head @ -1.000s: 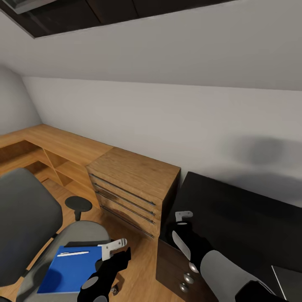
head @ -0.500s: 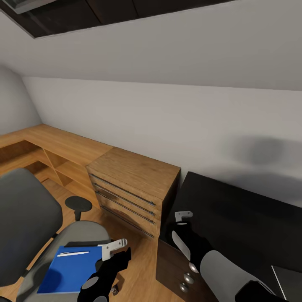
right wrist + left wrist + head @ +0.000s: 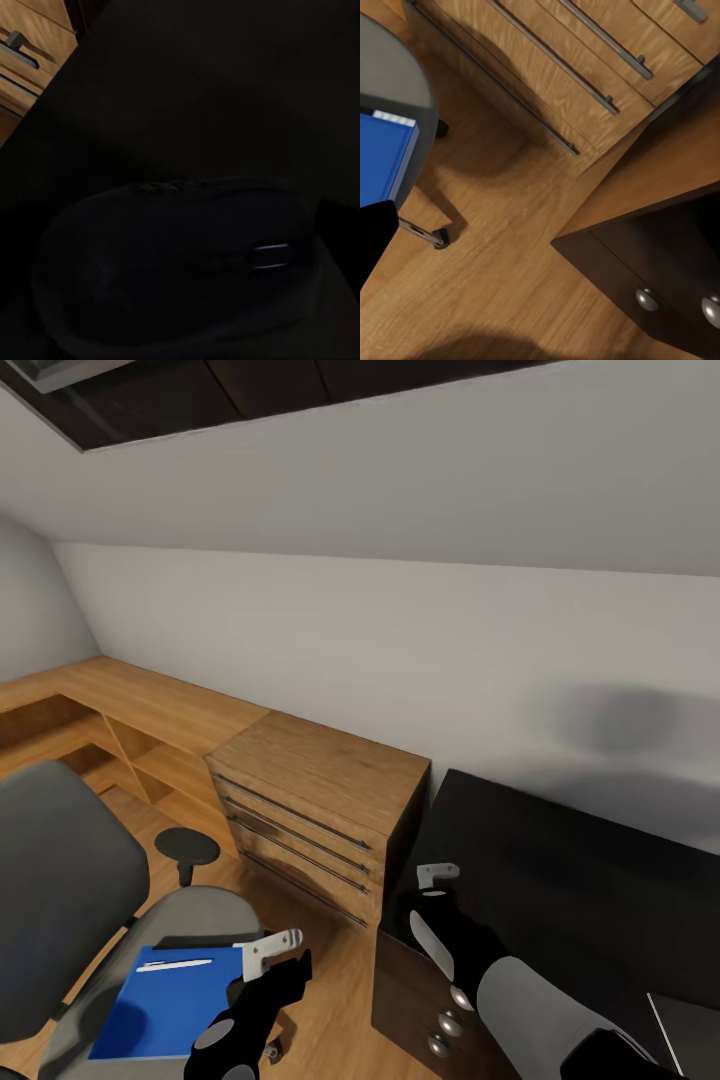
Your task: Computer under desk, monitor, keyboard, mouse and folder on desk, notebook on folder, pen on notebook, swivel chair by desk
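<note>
The grey swivel chair (image 3: 60,880) stands at the lower left with the blue folder (image 3: 165,1000) lying on its seat. The pale pen (image 3: 175,964) rests on the folder. My left gripper (image 3: 268,948) hovers at the folder's right edge, open, with nothing between its fingers. In the left wrist view the folder (image 3: 379,161) shows on the chair seat (image 3: 390,67). My right gripper (image 3: 437,877) is over the left end of the black desk (image 3: 560,880). The dark mouse (image 3: 172,255) sits very close in the right wrist view, seemingly held just above the desk top.
A light wood dresser (image 3: 320,780) with bar handles stands between chair and desk, and a low wood shelf unit (image 3: 100,710) runs along the wall. Desk drawers with silver knobs (image 3: 450,1025) face me. A dark grey flat thing (image 3: 685,1030) with a pale edge lies on the desk.
</note>
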{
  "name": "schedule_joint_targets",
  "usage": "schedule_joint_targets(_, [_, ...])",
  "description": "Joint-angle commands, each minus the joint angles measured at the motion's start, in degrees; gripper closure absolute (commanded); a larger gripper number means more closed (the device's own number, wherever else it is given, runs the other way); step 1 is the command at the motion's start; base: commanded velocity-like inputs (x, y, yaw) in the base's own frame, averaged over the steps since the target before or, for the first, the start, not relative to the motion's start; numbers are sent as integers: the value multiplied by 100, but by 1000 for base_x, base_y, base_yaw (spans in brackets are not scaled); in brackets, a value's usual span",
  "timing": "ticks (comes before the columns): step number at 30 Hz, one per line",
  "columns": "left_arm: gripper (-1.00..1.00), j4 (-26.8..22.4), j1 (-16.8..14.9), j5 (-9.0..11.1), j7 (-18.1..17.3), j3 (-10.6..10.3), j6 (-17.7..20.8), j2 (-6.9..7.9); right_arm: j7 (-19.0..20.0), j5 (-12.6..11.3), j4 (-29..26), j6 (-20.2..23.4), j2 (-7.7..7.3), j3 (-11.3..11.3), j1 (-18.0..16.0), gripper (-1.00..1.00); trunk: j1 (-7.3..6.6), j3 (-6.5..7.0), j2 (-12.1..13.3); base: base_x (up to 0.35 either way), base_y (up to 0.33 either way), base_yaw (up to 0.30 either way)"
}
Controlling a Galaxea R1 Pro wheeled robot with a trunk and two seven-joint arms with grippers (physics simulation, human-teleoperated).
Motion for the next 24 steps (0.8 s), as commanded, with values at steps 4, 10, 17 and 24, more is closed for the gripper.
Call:
schedule_joint_targets(4, [-100,-3,-7,18,39,-2,24,5,-47,-76,90,60,-7,50,-3,100,1,-7,-4,0,0,0])
schedule_joint_targets(10, [-100,-1,-7,18,39,1,31,5,-47,-69,89,60,-7,50,-3,100,-131,100,237,0,0,0])
schedule_joint_targets(17, [-100,6,-7,24,33,4,39,5,-68,-42,-99,44,-14,42,-1,100,-284,226,517,0,0,0])
schedule_joint_targets(24, [-100,16,-7,19,30,-4,40,5,-1109,-68,-2711,54,-381,35,1003,100,-438,352,798,0,0,0])
